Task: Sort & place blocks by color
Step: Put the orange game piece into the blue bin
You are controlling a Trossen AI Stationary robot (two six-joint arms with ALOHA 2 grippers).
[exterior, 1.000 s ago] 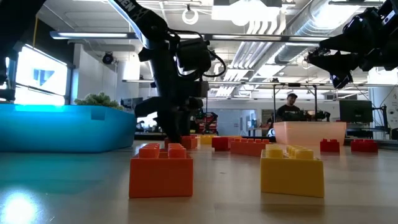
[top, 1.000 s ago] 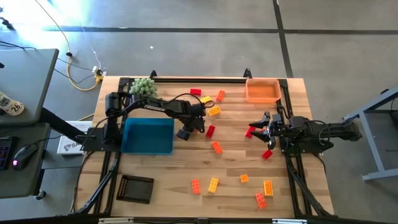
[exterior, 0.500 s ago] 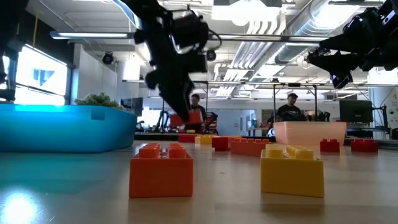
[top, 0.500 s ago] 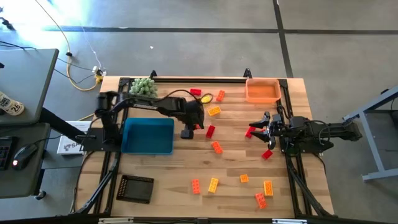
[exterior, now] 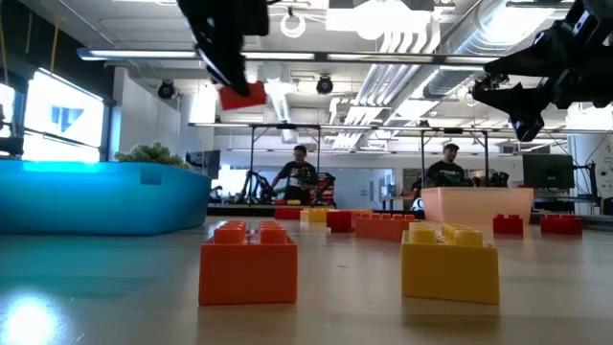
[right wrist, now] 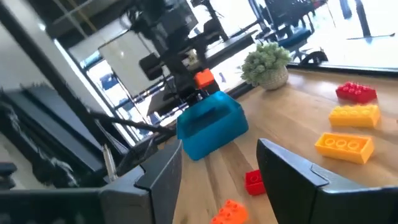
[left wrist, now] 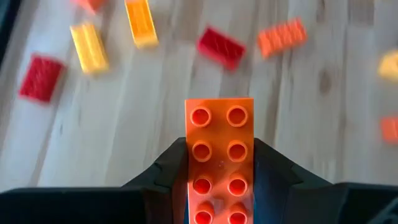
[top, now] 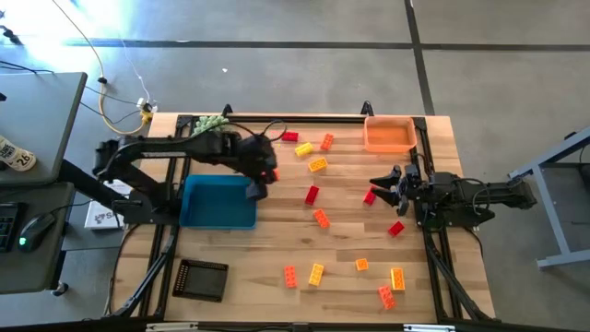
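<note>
Red-orange brick, clamped in left gripper beside blue tray: carry step; next, release above tray.

A light wooden slatted table carries scattered red, orange and yellow plastic studded blocks, a blue tray, an orange tray, a fuzzy green ball-shaped plant and a black grid pad.

Grey floor, exposed ceiling ducts, desks behind.
</note>
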